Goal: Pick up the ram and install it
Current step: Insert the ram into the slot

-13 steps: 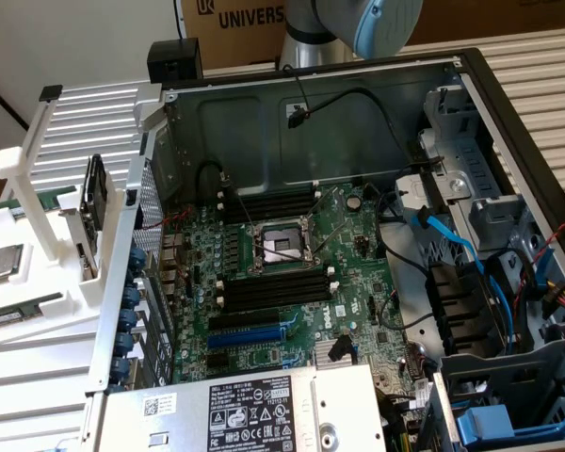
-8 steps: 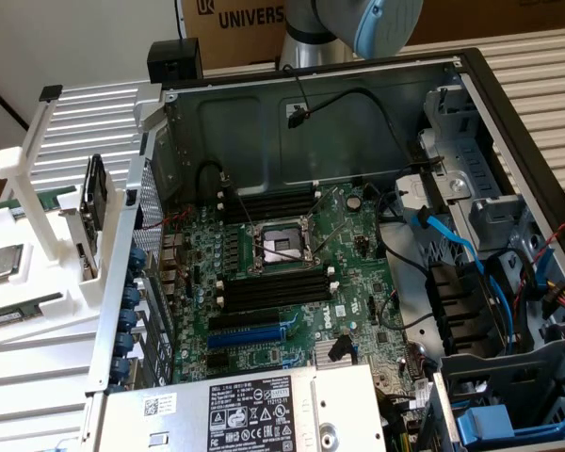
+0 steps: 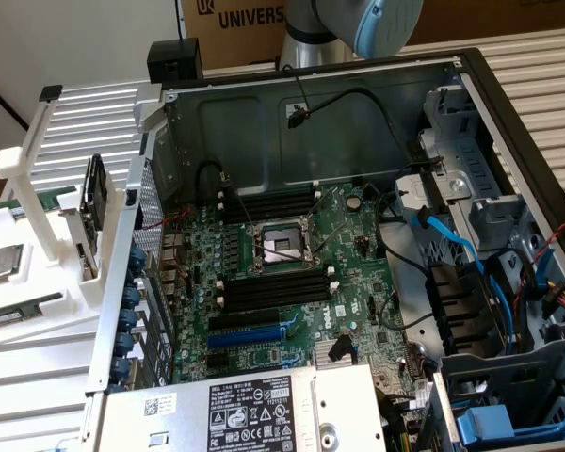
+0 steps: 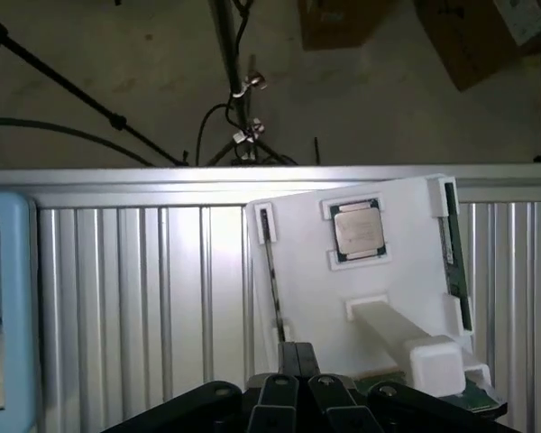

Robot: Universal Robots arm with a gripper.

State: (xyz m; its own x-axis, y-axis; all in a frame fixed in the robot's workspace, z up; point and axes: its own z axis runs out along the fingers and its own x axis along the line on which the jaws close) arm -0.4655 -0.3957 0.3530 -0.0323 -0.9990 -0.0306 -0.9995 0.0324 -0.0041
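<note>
end effector: fingers pinched narrow | above white holder on ribbed worktop | ram: lying along holder edge, near processor chip

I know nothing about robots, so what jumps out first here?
An opened computer case, green motherboard bared, sits in the exterior view's middle. On that view's left, a white tray holds a square silver processor chip. In the wrist view the gripper hangs above that tray.
</note>
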